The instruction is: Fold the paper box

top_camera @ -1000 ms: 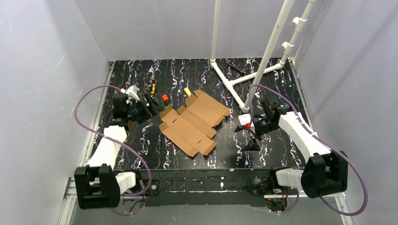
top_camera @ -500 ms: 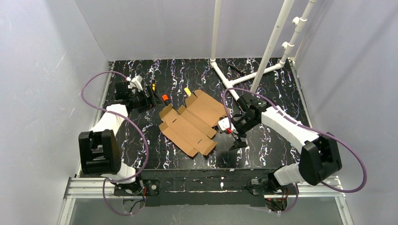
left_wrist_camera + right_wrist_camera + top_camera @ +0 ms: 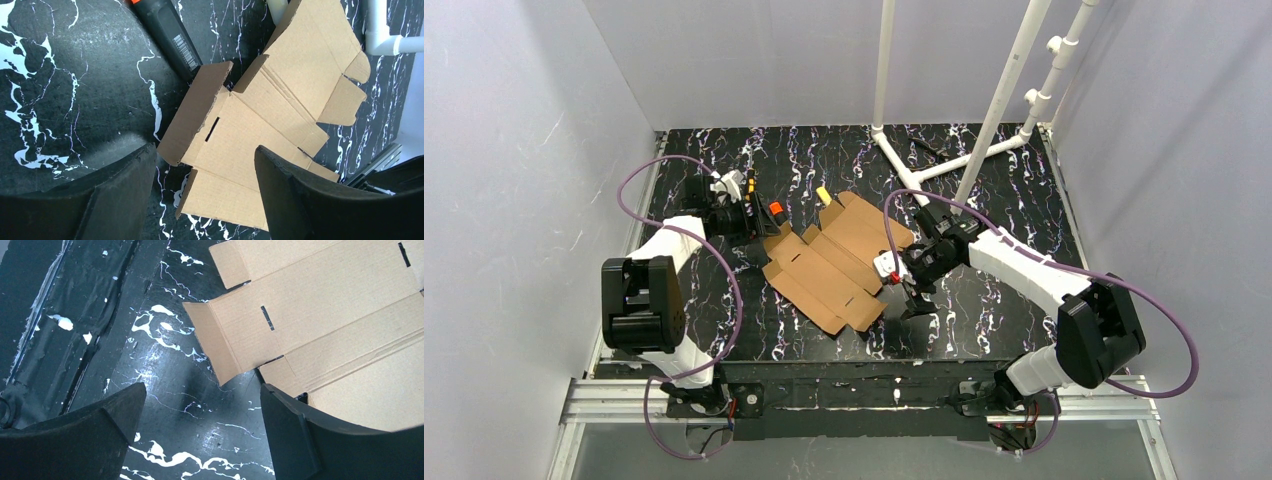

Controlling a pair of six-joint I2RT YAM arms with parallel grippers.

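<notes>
The paper box [image 3: 834, 262] is a flat brown die-cut cardboard sheet with flaps and slots, lying in the middle of the black marbled table. My left gripper [image 3: 754, 222] is open and empty at its far-left corner. In the left wrist view the sheet [image 3: 280, 90] lies between and beyond the fingers [image 3: 115, 200], with one flap raised a little. My right gripper [image 3: 907, 290] is open and empty just off the sheet's near-right edge. The right wrist view shows the sheet [image 3: 320, 315] ahead and bare table between the fingers [image 3: 295, 435].
A black marker with an orange cap [image 3: 774, 210] lies by the left gripper and shows in the left wrist view [image 3: 172, 35]. A yellow-tipped piece [image 3: 823, 194] and another marker [image 3: 749, 185] lie behind. A white PVC pipe frame [image 3: 934, 170] stands at the back right.
The right arm has swung left, bringing its gripper close to the sheet's right edge. The left arm has lowered its gripper by the sheet's far-left corner. The sheet has not moved.
</notes>
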